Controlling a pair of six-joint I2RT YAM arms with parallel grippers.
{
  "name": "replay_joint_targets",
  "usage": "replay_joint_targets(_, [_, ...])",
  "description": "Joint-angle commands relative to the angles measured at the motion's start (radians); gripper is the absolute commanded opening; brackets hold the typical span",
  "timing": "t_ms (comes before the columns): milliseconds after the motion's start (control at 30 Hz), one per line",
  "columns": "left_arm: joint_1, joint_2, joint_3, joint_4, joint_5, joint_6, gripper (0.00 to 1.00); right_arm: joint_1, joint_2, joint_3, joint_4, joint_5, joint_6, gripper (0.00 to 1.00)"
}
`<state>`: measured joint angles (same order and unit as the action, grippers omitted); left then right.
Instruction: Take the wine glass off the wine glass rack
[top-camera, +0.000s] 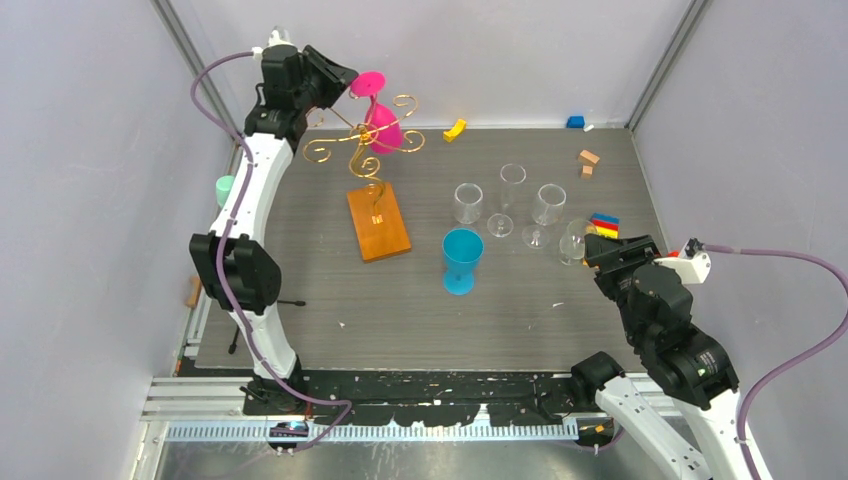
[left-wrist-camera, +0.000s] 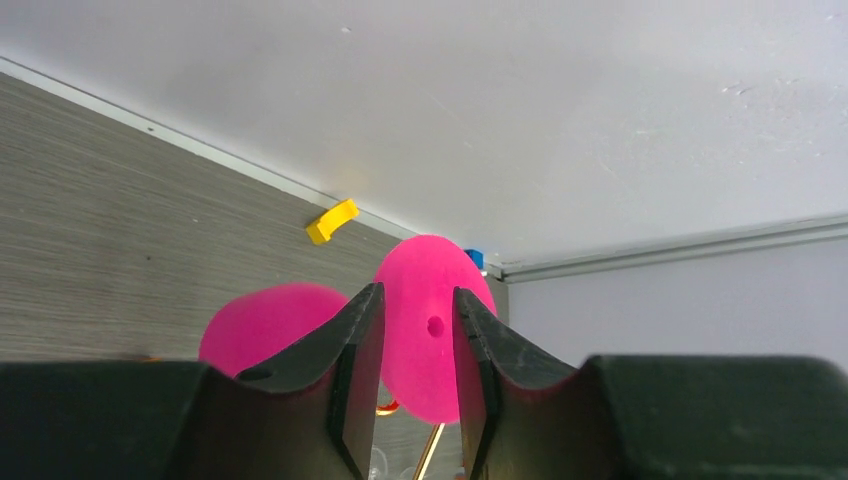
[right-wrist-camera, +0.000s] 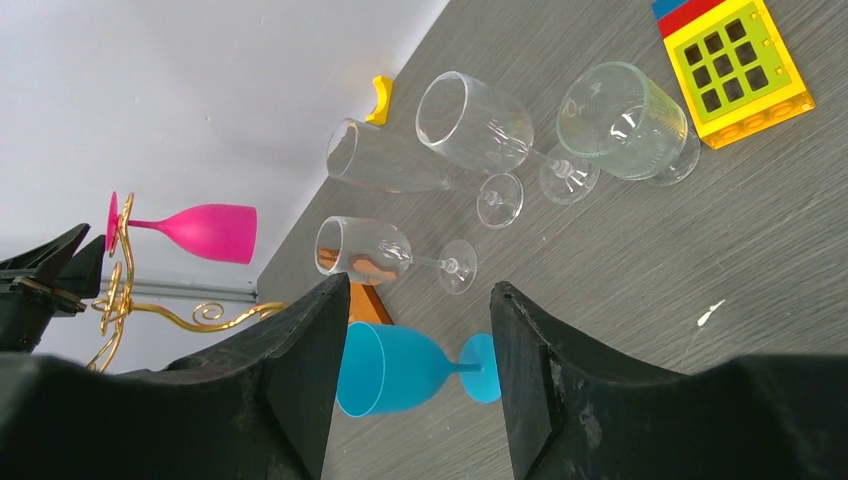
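At rear left of the grey surface (top-camera: 310, 300), the wine glass (top-camera: 383, 128) hangs inverted on the wine glass rack (top-camera: 362, 152), left pincer (left-wrist-camera: 418, 295) part-open, empty, at its foot; right pincer (right-wrist-camera: 420, 295) half-open, empty, near clear glasses (top-camera: 512, 205); white walls (top-camera: 500, 50).

Work surface: grey wood-grain table (top-camera: 520, 320), matte, rect., running back to the walls. Back wall (top-camera: 480, 50) is a plain pale lilac-white panel. Left wall (top-camera: 80, 180) & right wall (top-camera: 770, 130) are the same colour, closing the table in on 3 sides. Grey metal strips in both back corners: left strip (top-camera: 185, 45), right strip (top-camera: 662, 60), both slanting outward in the top view. Thin pale trim (left-wrist-camera: 200, 152) where table meets back wall, per left wrist cam. Near edge: black plate (top-camera: 450, 385), then ribbed aluminium rail (top-camera: 430, 432), w/ bare metal sheet (top-camera: 420, 462) below. Light even, diffuse; shadows soft & faint.
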<state>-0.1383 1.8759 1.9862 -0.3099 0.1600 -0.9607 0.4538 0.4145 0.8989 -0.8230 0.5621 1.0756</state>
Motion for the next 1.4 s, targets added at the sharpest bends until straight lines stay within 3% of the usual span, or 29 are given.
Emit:
replay_joint_targets(0, [0.005, -0.082, -0.01, 0.012, -0.063, 0.064, 0.33, -0.001, -0.007, 0.0, 0.036, 0.015, 0.001, 0.59])
replay_joint_targets(333, [0.006, -0.12, -0.069, 0.01, -0.096, 0.066, 0.44, -0.001, -0.005, -0.003, 0.036, 0.006, 0.009, 0.59])
replay_joint_targets(700, [0.006, -0.093, -0.078, 0.034, -0.038, 0.008, 0.44, 0.0, -0.008, 0.001, 0.037, 0.006, 0.007, 0.58])
replay_joint_targets(1067, [0.008, -0.035, -0.045, 0.071, 0.035, -0.073, 0.35, -0.001, -0.017, 0.006, 0.031, 0.017, 0.0, 0.58])
replay_joint_targets(1367, [0.009, -0.049, -0.062, 0.085, 0.025, -0.059, 0.16, -0.001, -0.02, 0.006, 0.024, 0.027, -0.005, 0.58])
